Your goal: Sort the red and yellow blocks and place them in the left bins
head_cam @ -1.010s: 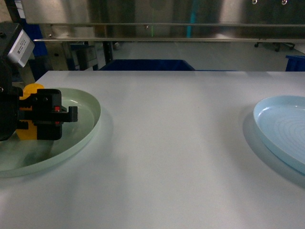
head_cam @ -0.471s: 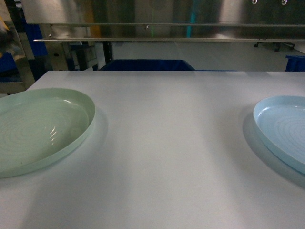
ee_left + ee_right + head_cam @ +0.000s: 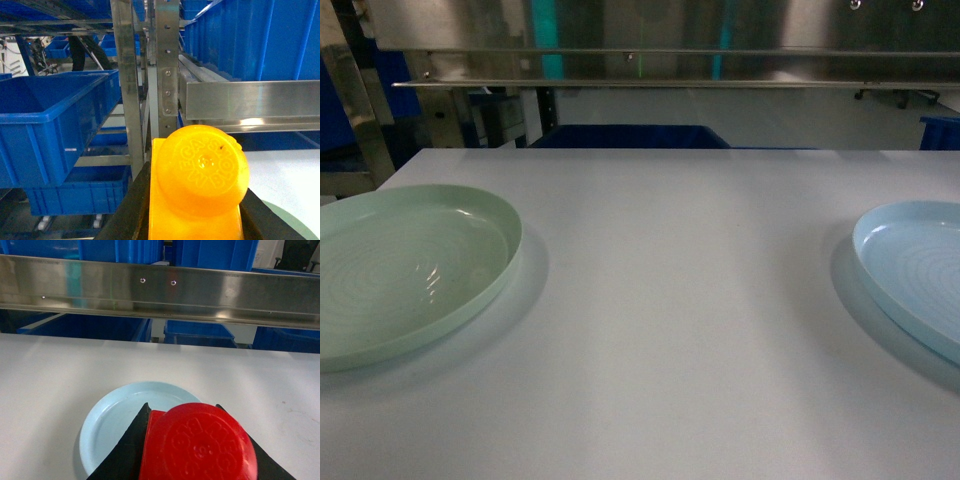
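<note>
The yellow block (image 3: 200, 185), glossy orange-yellow with a round stud facing the camera, fills the lower middle of the left wrist view. My left gripper (image 3: 196, 197) is shut on it, a black finger on each side. A deep blue bin (image 3: 55, 110) stands open to the left and ahead of it, on a metal rack. In the right wrist view my right gripper (image 3: 184, 415) is shut on the red block (image 3: 200, 445), above the near edge of the pale blue plate (image 3: 107, 425). Neither gripper shows in the head view.
On the white table lie a pale green plate (image 3: 470, 290) at the left and the pale blue plate (image 3: 900, 260) at the right. A steel rack post (image 3: 165, 65) rises right ahead of the left gripper. More blue crates (image 3: 250, 40) fill the shelves, and one (image 3: 630, 136) sits beyond the table's far edge.
My left gripper with the yellow block, over the green plate a second ago, has gone out of the head view to the left. The plate is now bare.
</note>
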